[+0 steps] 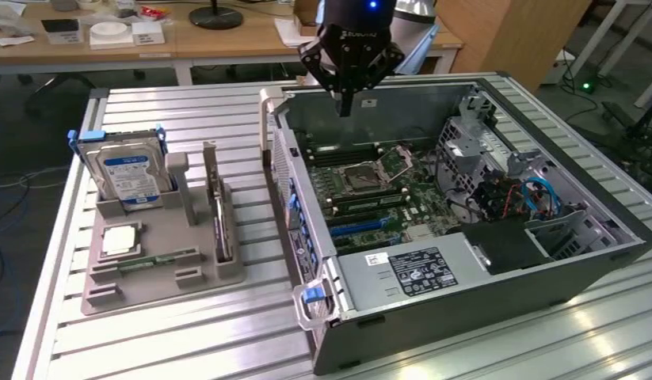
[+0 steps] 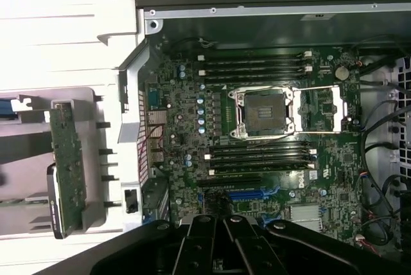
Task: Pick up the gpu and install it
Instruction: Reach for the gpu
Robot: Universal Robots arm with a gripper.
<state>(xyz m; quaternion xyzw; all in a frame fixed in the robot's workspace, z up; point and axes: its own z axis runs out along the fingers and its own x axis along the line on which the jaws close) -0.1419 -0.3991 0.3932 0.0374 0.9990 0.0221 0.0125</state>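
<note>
The gpu [image 1: 214, 204] stands on edge in a slot of the grey holder [image 1: 162, 269], at the exterior view's left of the open computer case [image 1: 452, 237]. In the wrist view the gpu [image 2: 67, 166] appears as a narrow green-edged card beside the case wall. My gripper [image 1: 347, 107] hangs over the far end of the case, above the motherboard [image 1: 373, 198], well apart from the gpu. Its fingers [image 2: 239, 239] are pressed together and hold nothing. Under them lie the motherboard's memory slots [image 2: 253, 193].
The holder also carries a silver hard drive with a blue label [image 1: 130, 170], a processor chip [image 1: 120, 237] and a slim green memory stick [image 1: 148, 259]. Cables and a drive cage [image 1: 516, 198] fill the case's right side. The empty processor socket [image 2: 265, 113] sits mid-board.
</note>
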